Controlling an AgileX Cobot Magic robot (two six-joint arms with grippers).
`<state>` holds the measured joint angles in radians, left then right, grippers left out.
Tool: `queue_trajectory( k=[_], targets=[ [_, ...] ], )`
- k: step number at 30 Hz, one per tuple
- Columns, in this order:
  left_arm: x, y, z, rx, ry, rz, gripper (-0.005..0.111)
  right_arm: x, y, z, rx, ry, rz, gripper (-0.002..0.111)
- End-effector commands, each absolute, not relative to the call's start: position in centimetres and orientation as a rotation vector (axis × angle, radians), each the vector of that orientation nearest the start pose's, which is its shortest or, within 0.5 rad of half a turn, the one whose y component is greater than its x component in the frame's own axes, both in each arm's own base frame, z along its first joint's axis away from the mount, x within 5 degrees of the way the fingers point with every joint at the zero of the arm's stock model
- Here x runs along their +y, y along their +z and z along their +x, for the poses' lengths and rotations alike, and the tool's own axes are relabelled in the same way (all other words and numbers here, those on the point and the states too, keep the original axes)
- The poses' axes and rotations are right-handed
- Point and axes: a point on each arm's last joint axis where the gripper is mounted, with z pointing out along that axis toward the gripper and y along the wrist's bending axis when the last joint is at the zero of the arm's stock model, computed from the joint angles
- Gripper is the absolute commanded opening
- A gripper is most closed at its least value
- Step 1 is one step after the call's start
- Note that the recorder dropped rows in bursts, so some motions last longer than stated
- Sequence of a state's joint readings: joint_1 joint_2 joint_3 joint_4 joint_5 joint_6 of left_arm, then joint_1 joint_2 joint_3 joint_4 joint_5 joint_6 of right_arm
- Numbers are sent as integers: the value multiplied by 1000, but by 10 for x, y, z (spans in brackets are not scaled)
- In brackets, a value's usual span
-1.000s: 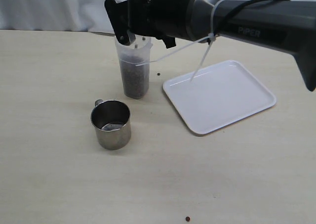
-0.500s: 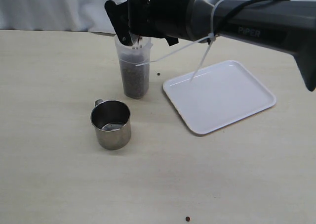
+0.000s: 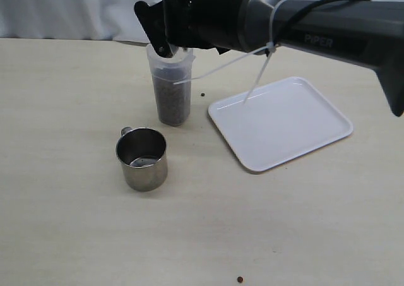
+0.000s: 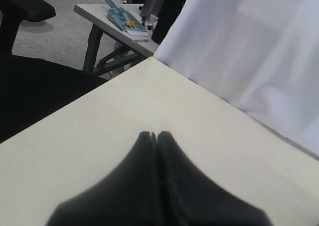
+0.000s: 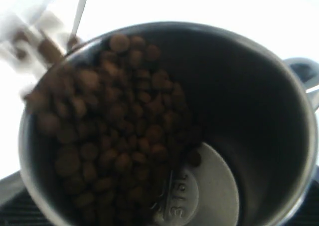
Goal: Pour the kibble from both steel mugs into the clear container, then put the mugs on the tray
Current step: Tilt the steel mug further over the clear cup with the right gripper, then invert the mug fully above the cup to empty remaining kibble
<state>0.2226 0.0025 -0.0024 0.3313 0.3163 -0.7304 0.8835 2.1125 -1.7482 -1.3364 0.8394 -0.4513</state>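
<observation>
My right gripper [image 3: 177, 36] reaches across to the clear container [image 3: 172, 71] and is shut on a steel mug [image 5: 259, 111], tipped over the container's mouth. In the exterior view the arm hides this mug. Kibble [image 5: 109, 131] lies heaped against the mug's lower wall, and blurred pellets spill over its rim. The container is more than half full of kibble [image 3: 172, 103]. A second steel mug [image 3: 142, 158] stands upright and empty on the table in front of the container. The white tray [image 3: 281, 122] lies bare to the right. My left gripper [image 4: 157, 134] is shut on nothing above a table corner.
Stray pellets lie on the table: one [image 3: 202, 95] between container and tray, one [image 3: 240, 279] near the front edge. The right arm [image 3: 334, 36] spans the back of the table above the tray. A white curtain [image 4: 259, 51] hangs behind the table.
The right gripper has turned very slightly over the container's mouth. The empty mug, the tray and the left gripper have not moved.
</observation>
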Motion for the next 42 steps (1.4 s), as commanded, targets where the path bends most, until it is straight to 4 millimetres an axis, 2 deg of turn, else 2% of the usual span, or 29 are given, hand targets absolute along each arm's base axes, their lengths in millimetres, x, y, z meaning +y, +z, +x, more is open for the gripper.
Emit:
queue_trajectory(
  k=[1, 13, 23, 31, 42],
  targets=[
    [21, 187, 51, 1663, -54, -623, 0, 330, 275, 355, 1068, -1344, -1875, 5],
    [21, 187, 51, 1663, -54, -623, 0, 330, 276, 355, 1045, -1355, -1874, 5],
    [21, 187, 51, 1663, -54, -623, 0, 346, 270, 345, 959, -1357, -1900, 5],
    [21, 187, 51, 1663, -54, -623, 0, 344, 263, 347, 1011, -1362, -1911, 5],
    [21, 187, 51, 1663, -54, -623, 0, 345, 265, 348, 923, -1419, -1952, 5]
  ],
)
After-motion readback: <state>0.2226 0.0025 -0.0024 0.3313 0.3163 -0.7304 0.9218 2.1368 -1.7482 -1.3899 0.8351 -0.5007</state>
